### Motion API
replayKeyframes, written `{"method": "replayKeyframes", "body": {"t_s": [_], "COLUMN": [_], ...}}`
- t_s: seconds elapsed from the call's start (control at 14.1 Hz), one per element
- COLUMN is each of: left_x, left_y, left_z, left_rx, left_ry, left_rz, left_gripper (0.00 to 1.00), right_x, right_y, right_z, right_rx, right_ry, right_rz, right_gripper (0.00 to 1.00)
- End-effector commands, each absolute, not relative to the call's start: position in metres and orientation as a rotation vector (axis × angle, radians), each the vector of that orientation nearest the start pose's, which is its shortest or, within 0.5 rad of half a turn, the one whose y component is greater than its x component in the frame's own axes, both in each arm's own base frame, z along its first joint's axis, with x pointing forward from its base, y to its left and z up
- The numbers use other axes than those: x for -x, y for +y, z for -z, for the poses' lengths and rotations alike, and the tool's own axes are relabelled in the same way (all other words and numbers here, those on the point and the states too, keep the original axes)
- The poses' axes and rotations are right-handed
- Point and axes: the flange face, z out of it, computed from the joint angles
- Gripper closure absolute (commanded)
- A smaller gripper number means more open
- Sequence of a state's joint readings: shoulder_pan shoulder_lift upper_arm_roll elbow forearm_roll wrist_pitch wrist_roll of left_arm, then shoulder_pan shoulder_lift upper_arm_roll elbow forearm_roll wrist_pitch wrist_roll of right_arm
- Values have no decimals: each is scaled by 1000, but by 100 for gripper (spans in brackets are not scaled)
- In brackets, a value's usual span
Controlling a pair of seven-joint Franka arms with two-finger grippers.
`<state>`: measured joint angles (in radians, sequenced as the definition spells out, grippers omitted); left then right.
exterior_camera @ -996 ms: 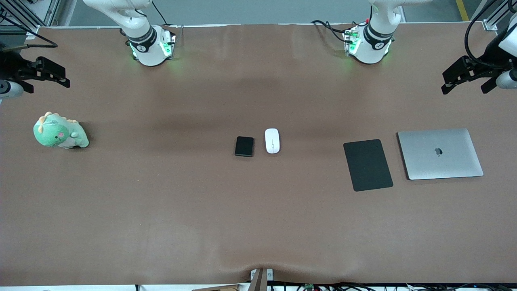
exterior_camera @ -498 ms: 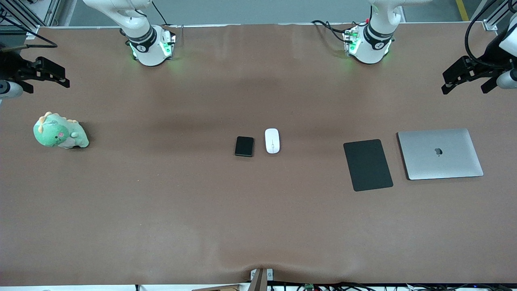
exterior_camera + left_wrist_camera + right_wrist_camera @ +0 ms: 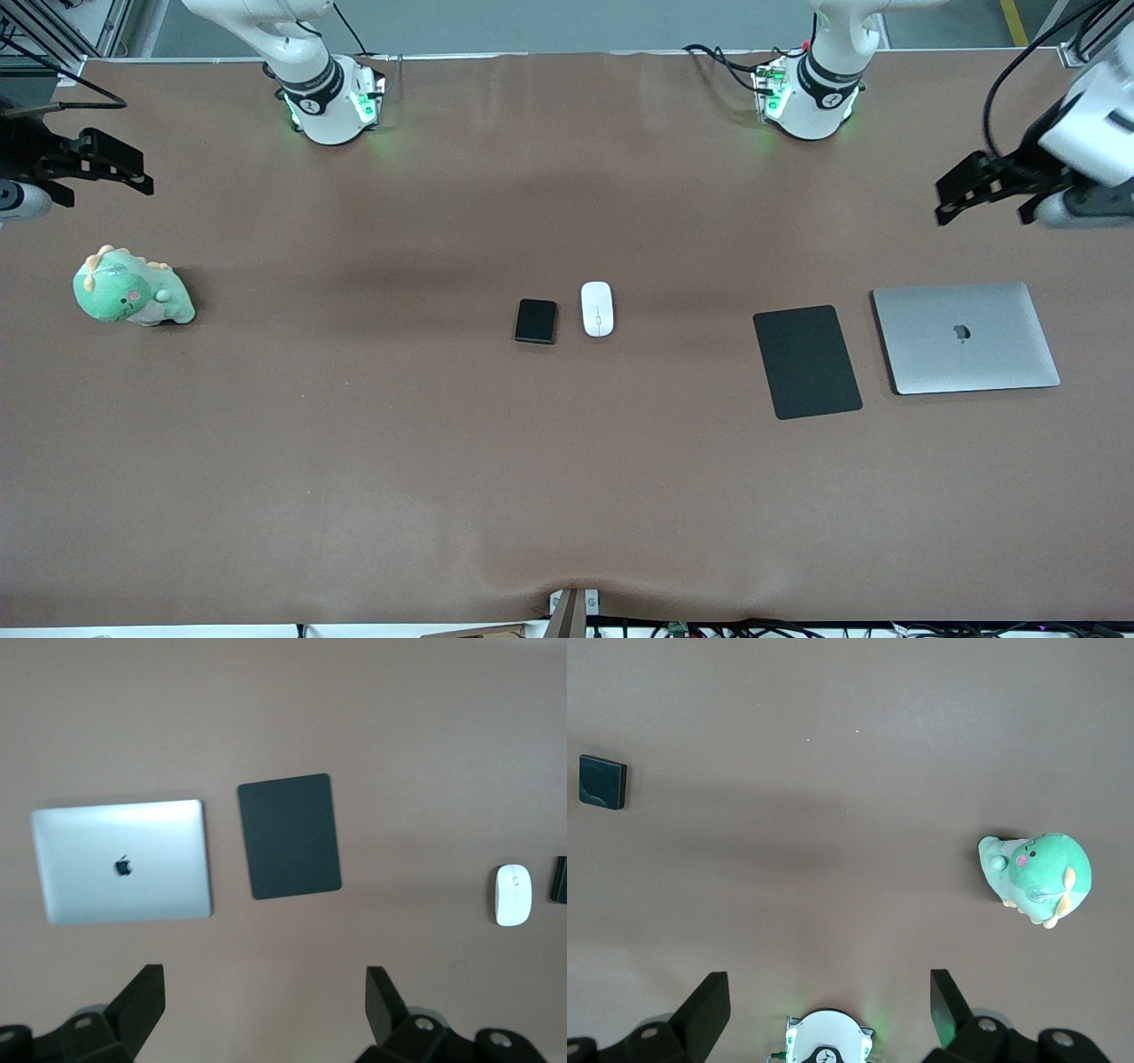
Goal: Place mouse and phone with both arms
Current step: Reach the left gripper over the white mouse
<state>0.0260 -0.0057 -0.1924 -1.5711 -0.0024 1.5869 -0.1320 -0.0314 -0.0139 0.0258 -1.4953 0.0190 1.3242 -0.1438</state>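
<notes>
Evidently nothing is grasped: mouse point(image 3: 597, 308) sits at phone's point(image 3: 536, 321) 3 o'clock mid-tabletop point(image 3: 443, 461); left claw point(image 3: 264, 1003) and right claw point(image 3: 829, 1005) hover wide over opposite ends.

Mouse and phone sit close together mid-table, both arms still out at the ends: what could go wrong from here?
1. The mouse and phone lie side by side, so the open left gripper and right gripper may crowd each other.
2. Fingers closing on one could nudge the other.
3. The glossy mouse may slip.
</notes>
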Motion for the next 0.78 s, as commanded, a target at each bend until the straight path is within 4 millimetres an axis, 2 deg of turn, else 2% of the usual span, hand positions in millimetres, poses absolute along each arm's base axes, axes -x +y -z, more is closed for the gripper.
{"method": "replayKeyframes", "body": {"t_s": [0.0, 0.21, 0.28, 0.43, 0.57, 0.71], "left_x": [-570, -583, -589, -595, -594, -585], "left_y": [-111, -130, -135, -159, -188, -216], "left_z": [-609, -575, -557, -524, -493, -459], "left_rx": [3162, 3185, 3186, 3189, 3191, 3179], "left_ry": [81, 117, 118, 164, 119, 124], "left_rz": [41, -42, -91, -156, -150, -125], "left_gripper": [0, 0, 0, 0, 0, 0], "right_x": [-525, -527, -528, -529, -531, -531], "right_y": [-3, -3, -3, -2, -2, -2], "right_z": [-647, -643, -643, -642, -638, -638], "right_rx": [3100, 3099, 3097, 3097, 3096, 3095], "right_ry": [-222, -222, -222, -225, -227, -225], "right_rz": [-239, -251, -248, -253, -265, -265], "right_gripper": [0, 0, 0, 0, 0, 0]}}
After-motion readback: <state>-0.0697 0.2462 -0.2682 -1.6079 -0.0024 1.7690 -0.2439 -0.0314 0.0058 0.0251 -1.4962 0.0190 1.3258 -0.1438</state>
